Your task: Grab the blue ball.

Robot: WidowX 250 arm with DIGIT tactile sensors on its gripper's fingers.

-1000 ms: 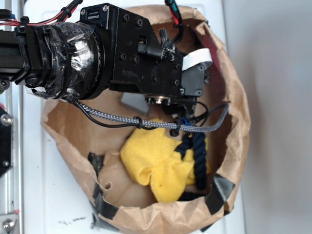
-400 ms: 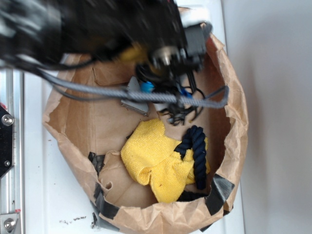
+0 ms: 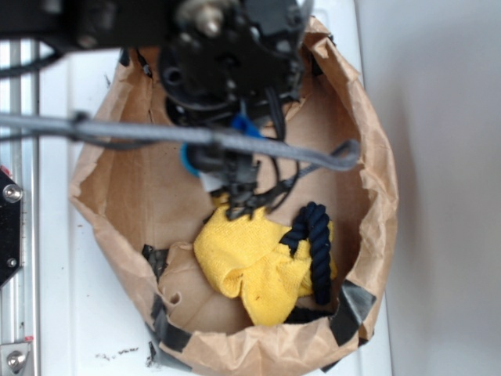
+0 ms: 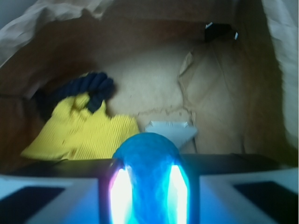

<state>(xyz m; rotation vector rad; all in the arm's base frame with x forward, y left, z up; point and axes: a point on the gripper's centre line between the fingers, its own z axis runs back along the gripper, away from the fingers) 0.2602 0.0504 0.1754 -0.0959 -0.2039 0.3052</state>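
The blue ball (image 4: 148,179) sits squeezed between the two pads of the end effector (image 4: 148,196), which is closed on its flanks, above the floor of the paper bag (image 3: 368,157). It looks like rubber — light, a little springy, grippy rather than slick — so a hold across its widest middle should keep it from popping out. The wrist view shows that grip plainly, with the yellow cloth (image 4: 79,135) and navy rope (image 4: 88,88) behind. From outside, the arm hides nearly all of it — only a blue sliver shows.
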